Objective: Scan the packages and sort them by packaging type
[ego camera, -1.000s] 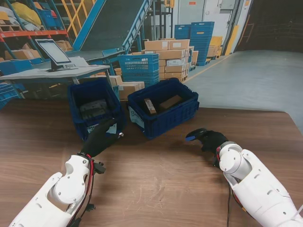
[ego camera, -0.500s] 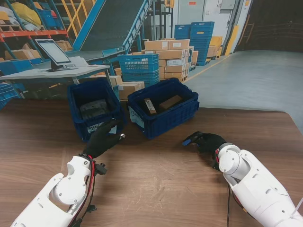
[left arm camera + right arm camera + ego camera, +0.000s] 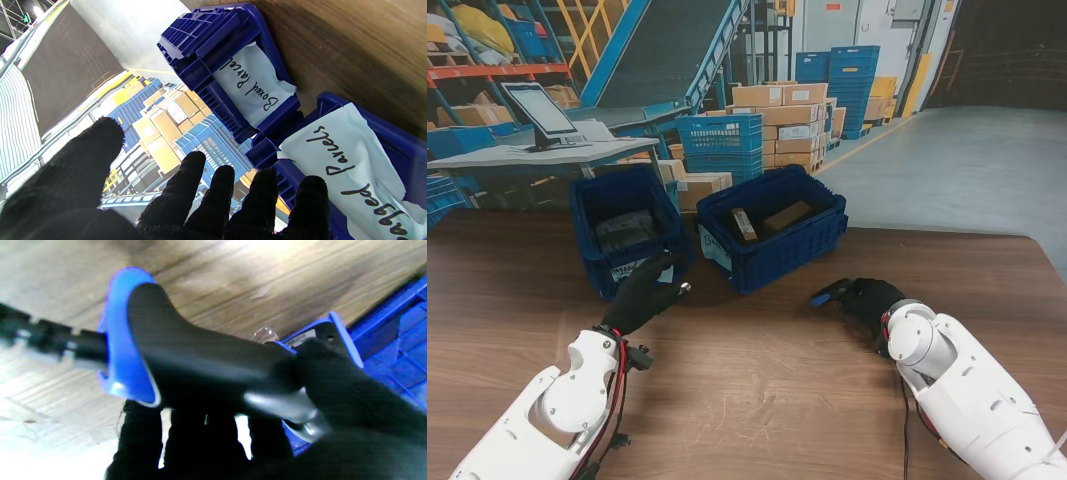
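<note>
Two blue crates stand side by side at the far edge of the wooden table. The left crate [image 3: 597,215] holds dark bagged parcels and carries a paper label reading "Bagged Parcels" [image 3: 350,160]. The right crate [image 3: 812,245] holds cardboard boxes [image 3: 772,219], and its label [image 3: 253,83] reads "Boxed Parcel". My left hand [image 3: 642,295], in a black glove, hovers with fingers spread just in front of the left crate and holds nothing. My right hand [image 3: 867,297] is shut on a black and blue barcode scanner [image 3: 186,356], low over the table in front of the right crate.
Beyond the table are a grey desk with a monitor [image 3: 539,112], stacked cardboard boxes [image 3: 787,120], blue crates [image 3: 722,140] and a conveyor ramp [image 3: 657,50]. Bare wooden table top [image 3: 757,390] lies between my two arms.
My right hand with the scanner has drawn slightly nearer to me. My left hand has stayed in front of the left crate.
</note>
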`<state>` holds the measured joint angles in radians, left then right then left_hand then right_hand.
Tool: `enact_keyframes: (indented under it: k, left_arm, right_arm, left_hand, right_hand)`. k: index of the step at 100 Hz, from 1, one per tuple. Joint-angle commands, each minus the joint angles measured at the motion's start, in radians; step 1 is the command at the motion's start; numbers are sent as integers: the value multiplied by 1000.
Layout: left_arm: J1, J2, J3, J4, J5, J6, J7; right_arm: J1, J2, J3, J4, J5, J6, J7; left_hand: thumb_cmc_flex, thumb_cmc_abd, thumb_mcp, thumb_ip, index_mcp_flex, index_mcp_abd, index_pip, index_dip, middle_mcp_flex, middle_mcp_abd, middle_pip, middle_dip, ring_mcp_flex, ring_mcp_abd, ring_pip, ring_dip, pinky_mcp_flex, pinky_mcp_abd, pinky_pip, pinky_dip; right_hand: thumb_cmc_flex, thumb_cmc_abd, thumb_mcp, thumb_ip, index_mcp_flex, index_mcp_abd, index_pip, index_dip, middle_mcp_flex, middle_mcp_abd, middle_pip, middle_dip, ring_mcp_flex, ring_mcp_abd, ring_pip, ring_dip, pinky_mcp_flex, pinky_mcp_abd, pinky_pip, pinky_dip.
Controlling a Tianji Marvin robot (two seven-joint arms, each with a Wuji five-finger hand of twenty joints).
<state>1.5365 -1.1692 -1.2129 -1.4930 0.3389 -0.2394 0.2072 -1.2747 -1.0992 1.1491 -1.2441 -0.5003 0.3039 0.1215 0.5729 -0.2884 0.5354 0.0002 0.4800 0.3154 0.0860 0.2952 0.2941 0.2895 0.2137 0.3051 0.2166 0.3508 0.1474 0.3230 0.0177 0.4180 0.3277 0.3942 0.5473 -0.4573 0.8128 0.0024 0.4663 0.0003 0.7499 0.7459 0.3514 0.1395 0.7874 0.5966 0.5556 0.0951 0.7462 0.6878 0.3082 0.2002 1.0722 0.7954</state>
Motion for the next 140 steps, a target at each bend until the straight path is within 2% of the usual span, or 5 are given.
enact_keyframes:
  k: [1,21,80,105,140]
  left_arm:
    - [4,-5,2,-3,-3,-4,-17]
    - [-3,-7,8,9,-22,-2,-22]
    - [-8,-10,16,17,-36,1,-21]
    - [3,-11,14,12,-62,-5,-26]
    - [24,-12,9,-6,-70,2,-22]
  right_arm:
    - [-26,-12,4,-9,11,14,-4]
    - [-70,-19,28,-66,4,28,-42]
    - [-208,-48,104,-276,6,107,-177]
    - [-282,-65,122,-384,12,108,-251]
    - [-355,-71,97,-458,-14,-6,-325]
  left_hand:
    - [30,35,-26,21,18,-35,13,21,-20,-4,-25,0,-18,-5,-41,-16,-8,-32,-32,5]
    - [35,34,-22,24,22,-35,23,31,-26,0,-28,-1,-25,-6,-43,-16,-13,-35,-41,5]
    - [37,35,-27,25,29,-42,26,39,-17,-5,-27,2,-23,-8,-44,-17,-6,-35,-60,12]
    - [36,39,-32,23,48,-53,35,43,6,-11,-19,5,-16,-12,-42,-16,-7,-37,-66,13]
    - [44,48,-49,23,58,-78,49,47,2,-14,-34,-5,-17,-11,-49,-22,-5,-39,-82,8]
  right_hand:
    - [-42,66,-37,56,-44,9,-53,18,-37,35,-32,-34,-46,78,-165,-112,-26,14,-48,-21]
    - [-83,123,-139,59,-86,47,-155,-1,-67,50,-104,-115,-89,105,-320,-230,-94,50,-185,-109]
    - [-119,181,-253,64,-157,113,-335,-42,-95,58,-155,-161,-108,110,-379,-274,-117,50,-244,-160]
    - [-155,199,-279,52,-142,56,-394,-68,-57,34,-268,-242,-121,90,-467,-342,-132,28,-348,-246]
    - [-279,215,-263,11,-145,-35,-413,-131,0,-7,-385,-312,-139,60,-545,-386,-171,20,-447,-352]
